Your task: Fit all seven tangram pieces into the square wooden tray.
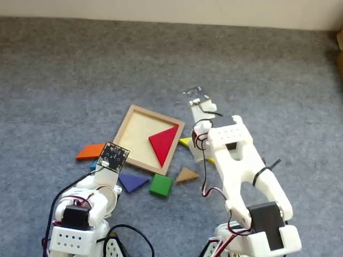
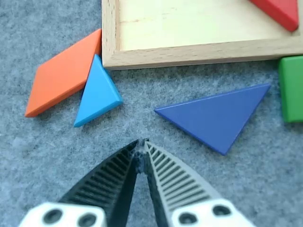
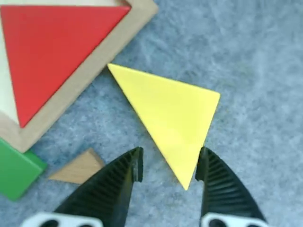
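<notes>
The square wooden tray (image 1: 124, 128) lies mid-table with a red triangle (image 1: 164, 143) inside it. Around it on the carpet lie an orange parallelogram (image 1: 90, 151), a dark blue triangle (image 1: 133, 182), a green square (image 1: 161, 184), a tan triangle (image 1: 186, 174) and a yellow triangle (image 1: 185, 142). My left gripper (image 2: 141, 142) is shut and empty, just short of the dark blue triangle (image 2: 215, 116) and the light blue triangle (image 2: 97, 93). My right gripper (image 3: 169, 163) is open, its fingers straddling the near corner of the yellow triangle (image 3: 170, 111); the tan triangle (image 3: 78, 168) lies beside it.
Grey carpet covers the whole table. The orange parallelogram (image 2: 61, 73) touches the tray's corner (image 2: 110, 47). The green square (image 2: 291, 87) sits against the tray's near edge. Open carpet stretches beyond the tray and to the right.
</notes>
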Controlling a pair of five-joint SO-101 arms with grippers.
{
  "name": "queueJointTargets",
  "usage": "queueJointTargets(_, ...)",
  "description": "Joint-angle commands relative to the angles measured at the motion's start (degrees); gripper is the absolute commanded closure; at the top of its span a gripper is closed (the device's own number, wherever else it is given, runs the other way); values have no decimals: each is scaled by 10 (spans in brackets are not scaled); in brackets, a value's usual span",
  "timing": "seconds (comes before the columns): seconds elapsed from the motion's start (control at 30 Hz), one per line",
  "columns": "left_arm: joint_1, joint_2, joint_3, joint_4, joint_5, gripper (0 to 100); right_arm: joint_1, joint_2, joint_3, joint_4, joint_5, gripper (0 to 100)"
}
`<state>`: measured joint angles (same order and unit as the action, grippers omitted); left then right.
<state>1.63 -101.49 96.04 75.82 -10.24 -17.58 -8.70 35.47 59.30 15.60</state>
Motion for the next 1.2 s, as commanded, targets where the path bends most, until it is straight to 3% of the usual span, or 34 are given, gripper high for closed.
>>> queueJointTargets(0.0, -3, -29, 11, 1, 3, 994, 0, -29, -9, -8, 7, 755)
queueJointTargets(0.1, -3, -29, 11, 1, 3, 994, -7, -29, -9, -7, 54, 673)
queueJointTargets(0.37, -3, -29, 11, 1, 3, 994, -44, -27, -11, -12, 135, 666)
queueJointTargets(0.87, -3, -29, 11, 1, 3, 994, -23, 185, -161, -24, 139, 666)
queueJointTargets(1.17, -3, -29, 11, 1, 3, 994, -10, 221, -173, -23, 171, 676)
